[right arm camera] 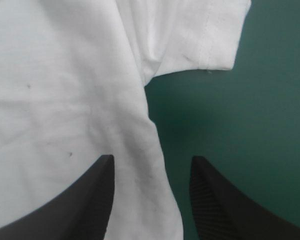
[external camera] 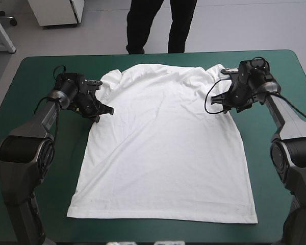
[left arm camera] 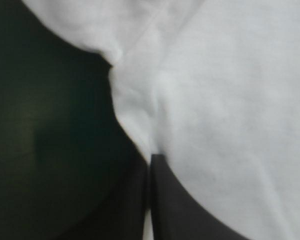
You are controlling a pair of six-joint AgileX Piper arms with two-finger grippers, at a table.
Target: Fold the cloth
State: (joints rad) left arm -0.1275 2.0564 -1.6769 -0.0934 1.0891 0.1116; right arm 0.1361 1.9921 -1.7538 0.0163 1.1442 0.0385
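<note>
Nearest the robot, along the near edge of the desk [external camera: 275,64], the hem [external camera: 163,218] of the T-shirt [external camera: 166,148] lies straight across. Shirt is spread flat; which face is up cannot be told. Its long axis runs near to far, hem toward the robot, neck [external camera: 168,66] pointing at the far edge. Farther up, both arms sit low at the shirt's side edges, just under the sleeves and about level with each other. At the shirt's left edge the left claw [external camera: 103,113] has its fingers drawn together to a point with a sliver of white between them, so it looks pinched onto the cloth at the armpit. The shirt body lies ahead and to its inside. The right claw [right arm camera: 151,160] is partly open and grips nothing. The shirt's right side edge runs lengthwise between its fingers, one finger over cloth, the other over bare teal-green cover [right arm camera: 250,150], with the right sleeve [right arm camera: 190,35] just ahead. Judgement: the coming move turns on that right edge. It lies within the spread fingers, so a straight close should catch it, and neither arm needs to reach across. Beyond, the left sleeve [external camera: 110,77] sits slightly bunched toward the far edge. Risk: pinching too little cloth at the edge.
</note>
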